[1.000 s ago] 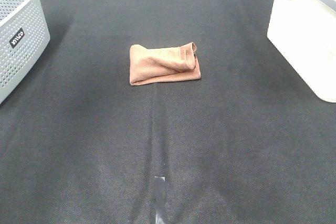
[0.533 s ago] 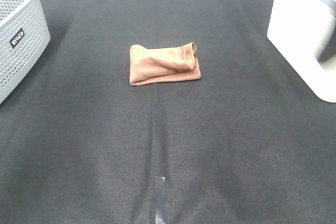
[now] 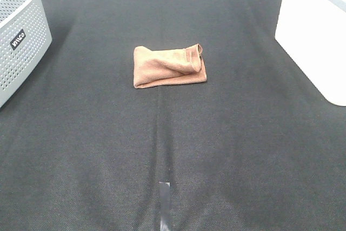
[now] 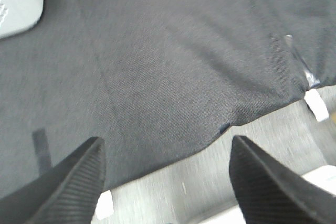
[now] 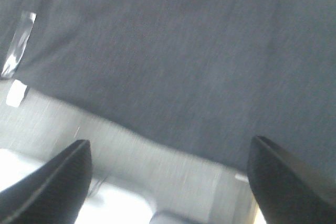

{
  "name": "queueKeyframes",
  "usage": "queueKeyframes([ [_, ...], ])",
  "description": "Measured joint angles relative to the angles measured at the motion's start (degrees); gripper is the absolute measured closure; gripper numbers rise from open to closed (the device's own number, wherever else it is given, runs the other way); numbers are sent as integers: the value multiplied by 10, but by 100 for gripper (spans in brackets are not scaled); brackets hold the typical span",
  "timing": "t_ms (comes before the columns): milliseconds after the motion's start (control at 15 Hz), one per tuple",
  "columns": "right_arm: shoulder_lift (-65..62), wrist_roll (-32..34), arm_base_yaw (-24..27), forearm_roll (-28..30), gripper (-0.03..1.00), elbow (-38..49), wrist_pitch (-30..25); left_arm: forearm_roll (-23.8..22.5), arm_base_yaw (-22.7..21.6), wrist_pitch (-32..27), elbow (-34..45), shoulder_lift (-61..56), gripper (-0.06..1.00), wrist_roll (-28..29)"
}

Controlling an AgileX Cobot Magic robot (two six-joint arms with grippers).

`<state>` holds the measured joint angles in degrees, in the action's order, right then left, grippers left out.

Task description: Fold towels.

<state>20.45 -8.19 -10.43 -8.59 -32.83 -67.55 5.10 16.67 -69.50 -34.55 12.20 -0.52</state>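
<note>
Resting towel, both arms clear of it

Lying folded and lumpy, the reddish-brown towel (image 3: 169, 67) sits mid-worktop toward the far edge, its nap soft, a stitched hem showing at its right end. The dark woven cloth (image 3: 227, 150) covers the worktop. A grey perforated basket (image 3: 21, 41) stands at the far-left corner, a smooth white bin (image 3: 313, 41) far-right; their contents aren't visible. The left gripper (image 4: 165, 182) and right gripper (image 5: 168, 182) hang with ribbed fingers spread wide, holding nothing.

The towel (image 3: 169, 66) lies on the counter (image 3: 227, 150), with the basket (image 3: 20, 36) well to its left at the counter's edge and the bin (image 3: 316, 36) well to its right. A tape strip (image 3: 165, 205) sits on the counter in front of the towel, well apart.
</note>
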Motion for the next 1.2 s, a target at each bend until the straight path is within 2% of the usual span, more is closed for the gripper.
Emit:
queueKeyframes([
  [133, -71, -5, 0, 5, 20, 20, 23, 2, 0, 6, 30, -68, 30, -19],
  [333, -135, -30, 0, 2, 20, 36, 53, 3, 0, 42, 37, -97, 30, -42],
  [533, -141, -30, 0, -1, 20, 36, 58, 7, 0, 83, 57, -99, 30, -44],
  [1000, -141, -30, 0, -2, 20, 36, 58, 8, -5, 89, 60, -99, 30, -44],
  [1133, -141, -30, 23, -5, 20, 36, 58, 9, -58, 89, 60, -99, 30, -44],
  [1200, -141, -30, 66, -5, 20, 36, 58, 10, -112, 90, 60, -103, 30, -44],
])
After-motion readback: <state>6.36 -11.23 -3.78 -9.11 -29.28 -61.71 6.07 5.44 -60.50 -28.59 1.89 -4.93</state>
